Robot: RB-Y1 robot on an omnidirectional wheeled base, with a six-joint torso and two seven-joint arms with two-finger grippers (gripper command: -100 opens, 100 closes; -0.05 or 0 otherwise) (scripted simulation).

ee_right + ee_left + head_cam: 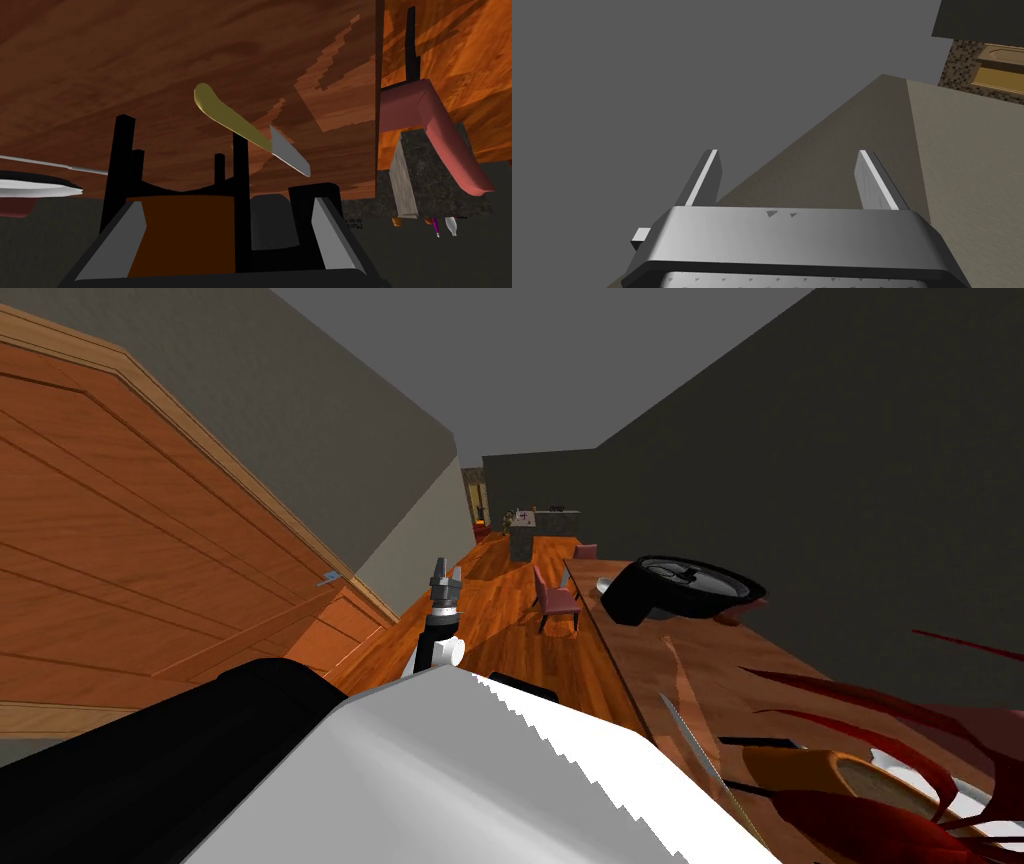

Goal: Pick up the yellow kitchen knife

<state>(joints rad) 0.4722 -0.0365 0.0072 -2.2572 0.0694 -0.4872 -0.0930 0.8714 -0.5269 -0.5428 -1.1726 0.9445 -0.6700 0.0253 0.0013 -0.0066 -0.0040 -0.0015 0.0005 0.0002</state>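
Yellow-handled knife (251, 135) lies on the wooden tabletop (125, 65), just beyond the right pincer (228, 202), whose fingers stand released. A pink chair (435, 130) sits past the tabletop's edge. The left pincer (787, 152) is likewise released.

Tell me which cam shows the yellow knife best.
Right wrist view: yellow knife whole on the wooden table, handle and grey blade, beyond the open right gripper. Head view: can't pick it out. Left wrist view faces away.

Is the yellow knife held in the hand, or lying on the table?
On the table: the yellow knife lies flat on the wooden table, beyond the open right hand, untouched.
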